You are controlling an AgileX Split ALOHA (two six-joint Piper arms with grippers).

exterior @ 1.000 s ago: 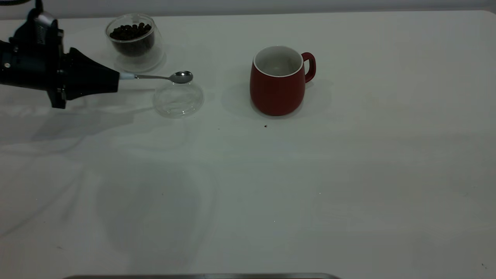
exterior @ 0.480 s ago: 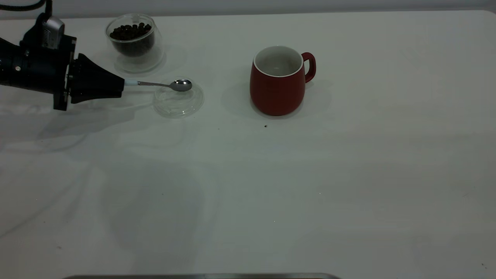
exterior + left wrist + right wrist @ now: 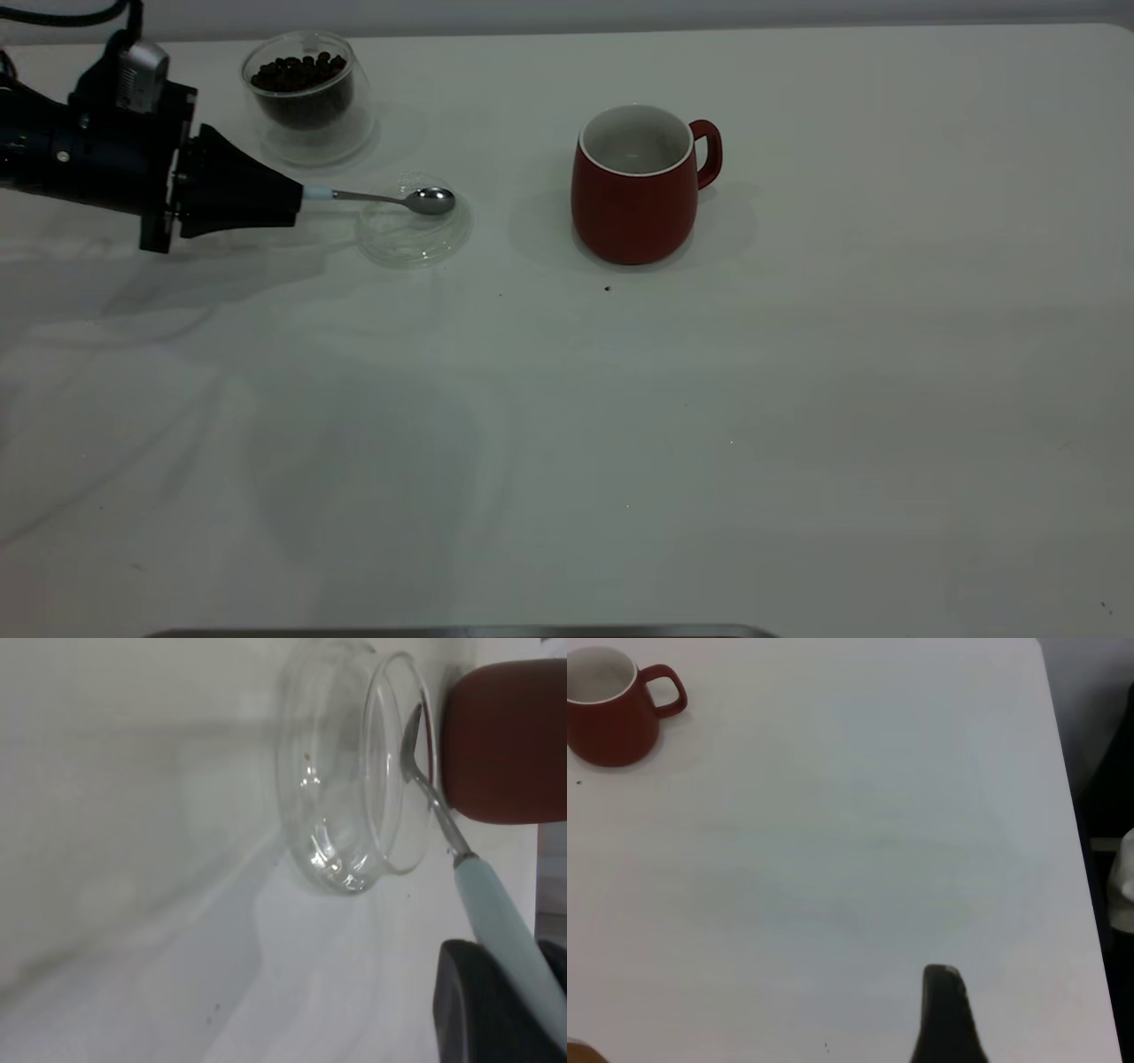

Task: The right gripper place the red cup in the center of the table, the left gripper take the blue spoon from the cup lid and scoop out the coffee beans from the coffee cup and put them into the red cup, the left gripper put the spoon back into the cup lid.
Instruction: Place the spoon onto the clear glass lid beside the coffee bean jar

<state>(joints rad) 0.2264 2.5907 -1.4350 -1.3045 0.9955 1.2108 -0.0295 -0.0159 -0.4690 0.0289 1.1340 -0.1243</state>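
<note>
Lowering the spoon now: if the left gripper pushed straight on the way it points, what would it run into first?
Probably the cup lid, right ahead beneath the blue spoon held by the left gripper. The red cup stands farther along; depth is unclear.

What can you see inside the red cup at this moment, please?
The red cup shows a bare white inside with no coffee beans visible. Its near wall hides the lower near part of the inside, so I cannot rule out beans lying there.
</note>
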